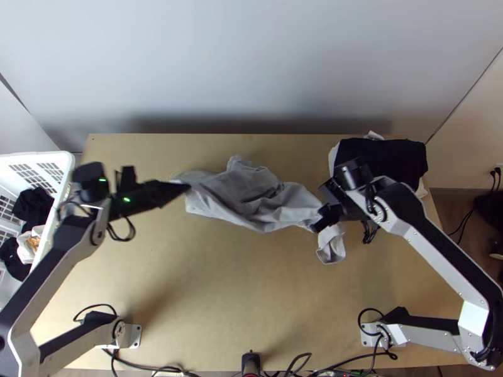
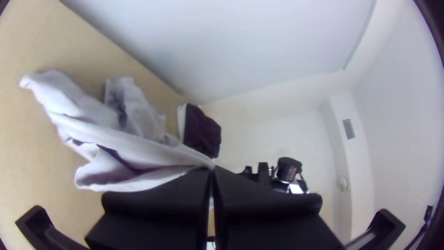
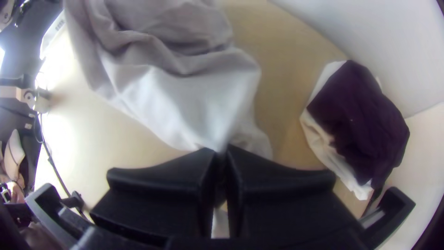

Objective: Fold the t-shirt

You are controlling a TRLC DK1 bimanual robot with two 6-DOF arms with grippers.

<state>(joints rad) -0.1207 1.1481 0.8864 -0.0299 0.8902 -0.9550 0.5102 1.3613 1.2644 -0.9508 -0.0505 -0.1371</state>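
Two bits of bunched t-shirt [image 1: 258, 196] are pinched, in shut left gripper [image 2: 212, 170] and shut right gripper [image 3: 221, 151]; likely light, floppy, best taken near edges.

My left hand [image 1: 185, 187] blurred, basket [image 1: 56, 156] cut off (top view, left), shirt [image 1: 286, 198] hidden where my right hand [image 1: 317, 226] pinches

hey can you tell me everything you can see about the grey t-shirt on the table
The light grey t-shirt looks like soft, thin fabric, bunched and creased, not laid flat. It stretches across the table between the two grippers: the left gripper pinches one end, the right gripper the other. A loose bit hangs out past the right gripper. I can't tell which parts are sleeves, hem or collar.
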